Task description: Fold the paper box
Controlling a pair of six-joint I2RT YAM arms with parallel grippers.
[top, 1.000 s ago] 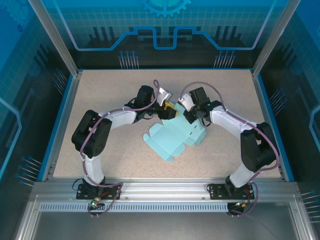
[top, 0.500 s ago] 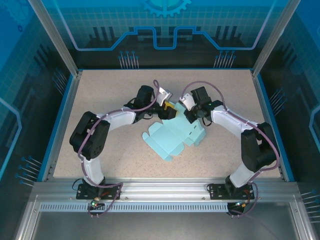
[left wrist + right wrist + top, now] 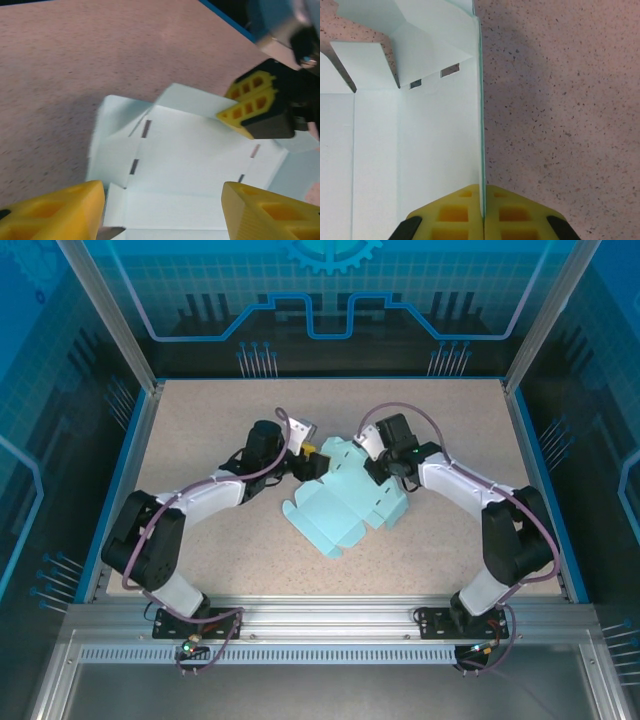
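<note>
– Mid-frame in the top view, the paper box [image 3: 345, 505] is seen on the table [image 3: 200, 430], mostly flat w/ its far flap lifted. What's been changed vs a sec ago?
– Left gripper [image 3: 312, 462] has been drawn back toward frame left & widened. Its jaws are spread and nothing is held.
– Right gripper [image 3: 372, 468]?
– Kept pinched on a panel edge at the card's upper right.
– Meaning?
– Card is prob. steadied from one side only. Fold is judged early, w/ flaps & slots yet to be tucked.
</note>
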